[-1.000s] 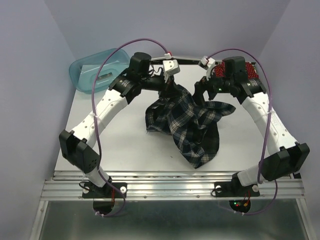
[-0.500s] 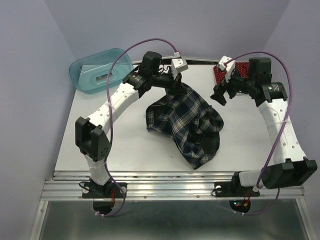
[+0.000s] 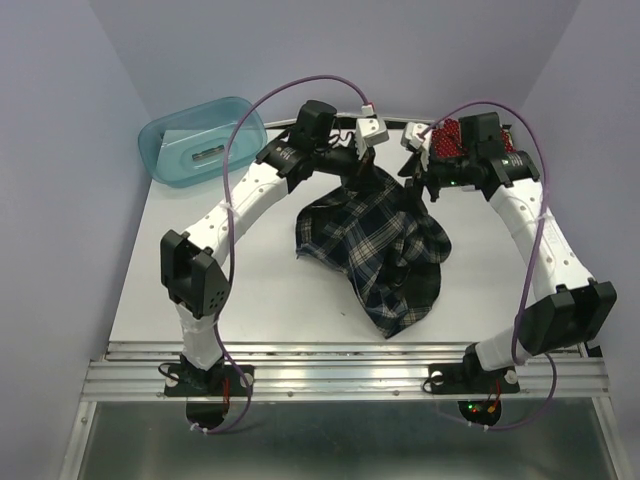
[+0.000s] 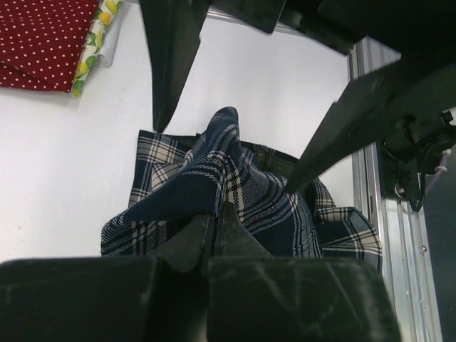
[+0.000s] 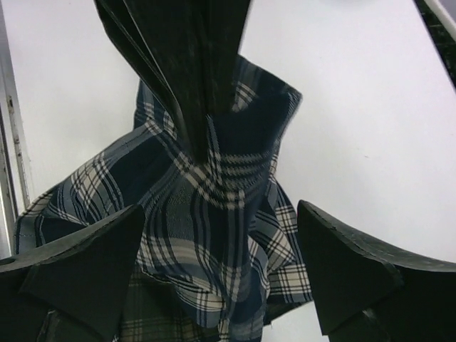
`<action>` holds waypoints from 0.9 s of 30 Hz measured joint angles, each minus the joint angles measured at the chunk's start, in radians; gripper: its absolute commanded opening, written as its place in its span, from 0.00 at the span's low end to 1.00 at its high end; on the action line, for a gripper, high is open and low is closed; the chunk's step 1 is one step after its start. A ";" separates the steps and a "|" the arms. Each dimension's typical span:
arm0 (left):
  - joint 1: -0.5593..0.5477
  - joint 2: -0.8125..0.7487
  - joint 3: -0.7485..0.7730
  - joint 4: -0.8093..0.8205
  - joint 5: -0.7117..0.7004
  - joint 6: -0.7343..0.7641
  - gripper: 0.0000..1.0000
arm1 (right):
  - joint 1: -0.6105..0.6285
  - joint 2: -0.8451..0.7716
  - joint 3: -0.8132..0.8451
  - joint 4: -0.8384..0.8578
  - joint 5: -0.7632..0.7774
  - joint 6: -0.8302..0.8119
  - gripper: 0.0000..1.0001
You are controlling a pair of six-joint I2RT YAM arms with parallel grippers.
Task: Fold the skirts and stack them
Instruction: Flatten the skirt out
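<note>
Left pincer [image 4: 216, 217] is clamped on a raised peak of the pleated plaid skirt [image 3: 385, 250]. The soft navy, white and green cloth drapes down into a crumpled heap mid-desk [image 3: 280, 300]. Right pincer [image 5: 221, 271] gapes wide, one finger on each side of that peak, gripping nothing. Half a second ago it hung further right, clear of the cloth; now it has swung in beside the left. Red dotted skirt [image 4: 43, 35] lies flat at the far right, over a lemon-print skirt [image 4: 96, 32]. Rounded, translucent teal tub [image 3: 155, 150] holds something pale that is too unclear to name.
</note>
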 measured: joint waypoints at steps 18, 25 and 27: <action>-0.018 0.039 0.054 -0.028 0.011 0.006 0.37 | 0.112 0.072 0.009 0.036 0.075 -0.018 0.01; 0.102 -0.090 -0.085 0.086 0.004 -0.101 0.61 | 0.113 0.058 0.005 0.050 0.183 0.007 0.01; 0.169 -0.169 -0.165 0.136 0.003 -0.122 0.65 | 0.114 0.050 0.009 0.058 0.198 0.027 0.01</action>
